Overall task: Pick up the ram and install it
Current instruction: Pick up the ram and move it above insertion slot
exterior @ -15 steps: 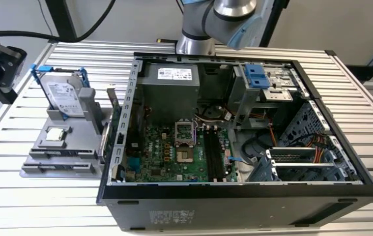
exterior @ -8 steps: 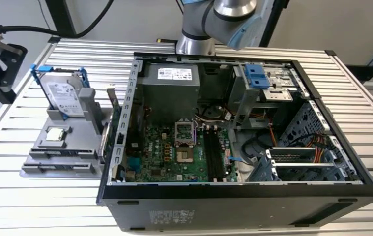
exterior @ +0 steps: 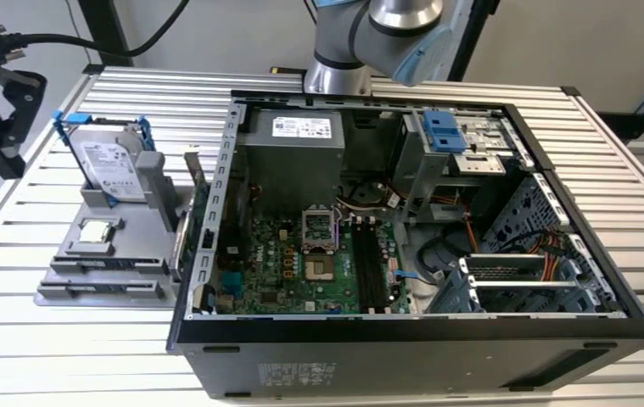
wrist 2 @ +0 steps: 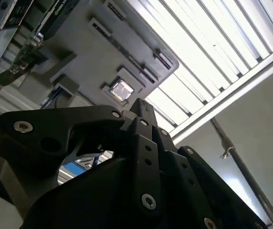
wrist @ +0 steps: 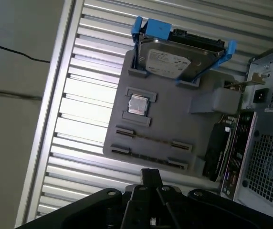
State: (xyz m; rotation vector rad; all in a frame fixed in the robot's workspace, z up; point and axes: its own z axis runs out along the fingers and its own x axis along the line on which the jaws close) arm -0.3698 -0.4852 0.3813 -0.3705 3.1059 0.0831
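The black pincer [wrist: 151, 175] is closed on nothing. In the second wrist view its linkages likewise run together to a single bare tip [wrist 2: 139, 107]. Straight ahead of that tip, and apart from it, lies a flat grey plastic holder [wrist: 174, 119]. The long, narrow dark ram [wrist: 153, 140] is the holder's nearest load to the pincer; it stands on edge between two grey clips, untouched. Beyond the ram sits a small square silver processor chip [wrist: 138, 104]. Farthest from the pincer, a silver hard drive in a blue frame [wrist: 174, 59] leans upright.

From farther off, the exterior view looks into an open black tower case [exterior: 412, 343] beside the holder. Inside are a green motherboard [exterior: 282, 263] with long black memory slots [exterior: 369, 264], and the arm's grey-and-blue joint [exterior: 401, 30] hangs over the case's far edge. The first wrist view catches a dark expansion card [wrist: 217, 151] standing between the holder and the case's perforated back.
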